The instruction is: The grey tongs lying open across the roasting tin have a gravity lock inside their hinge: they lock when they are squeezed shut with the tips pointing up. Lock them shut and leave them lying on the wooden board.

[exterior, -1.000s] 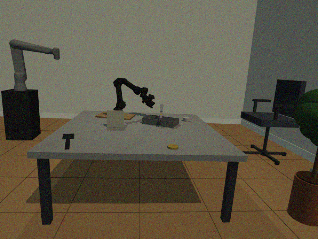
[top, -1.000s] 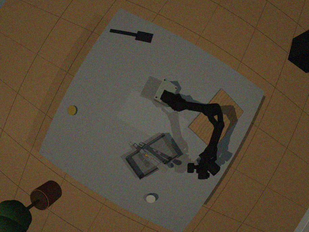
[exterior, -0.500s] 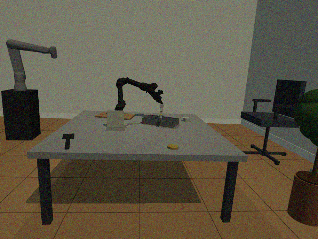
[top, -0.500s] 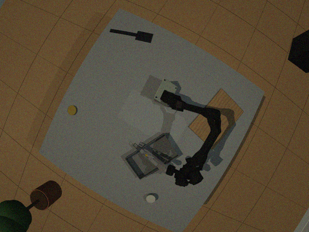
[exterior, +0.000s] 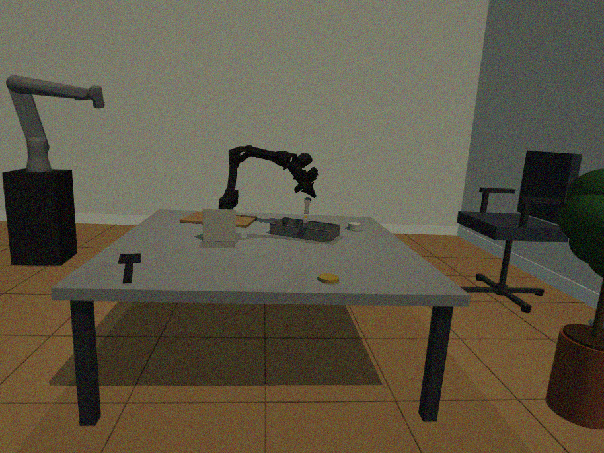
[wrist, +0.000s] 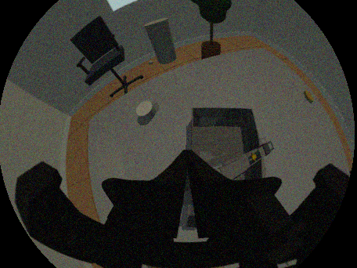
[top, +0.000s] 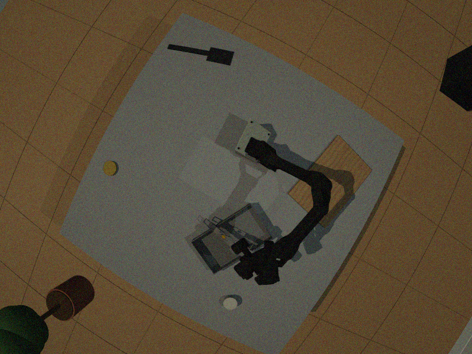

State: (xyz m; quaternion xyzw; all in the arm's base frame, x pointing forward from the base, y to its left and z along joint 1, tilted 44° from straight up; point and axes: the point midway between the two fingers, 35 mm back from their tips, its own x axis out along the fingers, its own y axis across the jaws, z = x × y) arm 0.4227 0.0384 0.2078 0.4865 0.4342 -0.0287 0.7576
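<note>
The grey roasting tin stands on the table. The grey tongs lie across it, with a small yellow mark on them. Their looped ends stick out over one rim; the other end slants up above the tin in the exterior view. My gripper is shut and empty, above the tongs' raised end and pointing down at a slant. It hides part of the tongs in the wrist view. The wooden board bears no tongs; my arm passes over it.
My arm's base stands on a pale block. A white round piece stands beyond the tin. A yellow disc and a black paddle-shaped thing lie farther off.
</note>
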